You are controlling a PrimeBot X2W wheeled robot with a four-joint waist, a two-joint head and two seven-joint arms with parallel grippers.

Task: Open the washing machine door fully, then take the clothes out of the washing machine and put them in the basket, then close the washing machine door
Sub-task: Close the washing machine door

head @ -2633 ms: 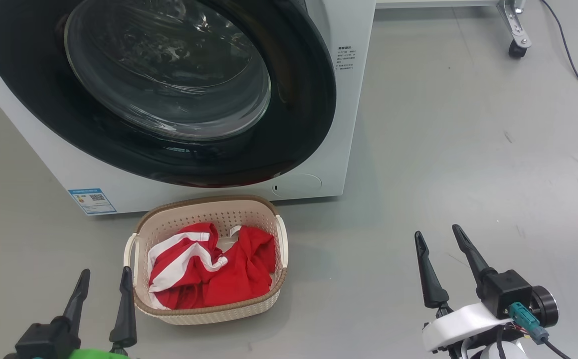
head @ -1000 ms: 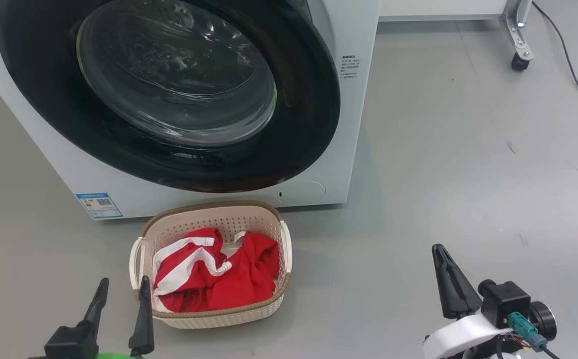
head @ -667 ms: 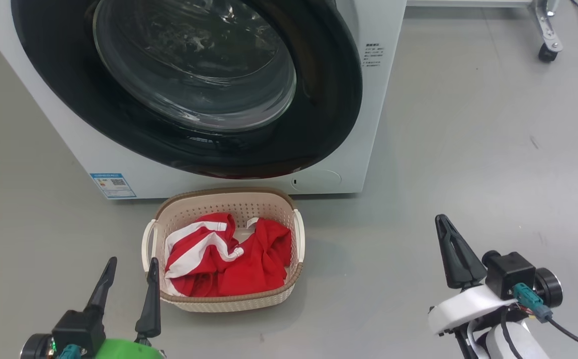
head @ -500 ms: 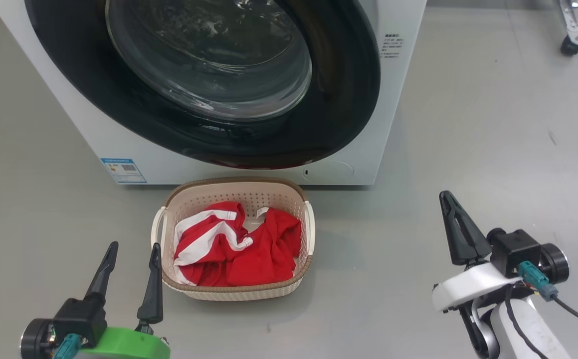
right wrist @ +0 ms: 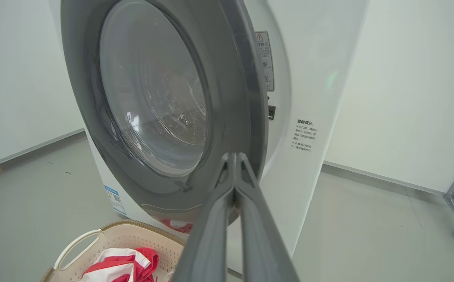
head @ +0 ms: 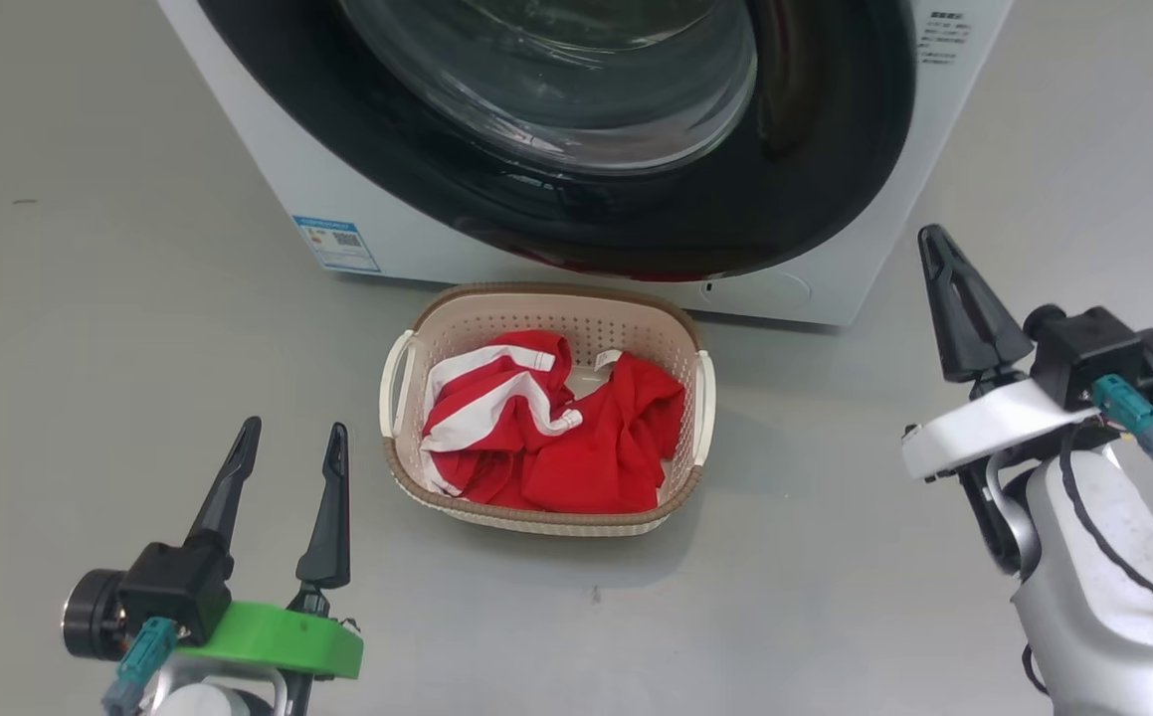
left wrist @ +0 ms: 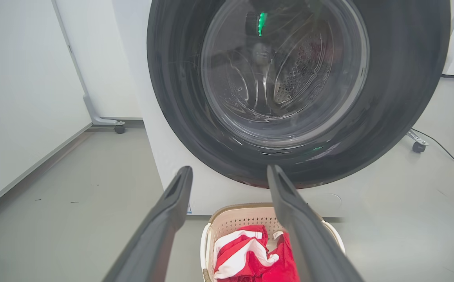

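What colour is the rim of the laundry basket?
Brown, with a woven look, above cream perforated sides; the basket rim shows best in the head view.

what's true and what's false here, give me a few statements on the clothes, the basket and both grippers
The red clothes lie in the cream basket. True.
The right gripper is open. False: it is shut, holding nothing.
The left gripper holds a basket handle. False: it is open, empty and clear of the basket.
The basket stands on the floor in front of the washing machine. True.
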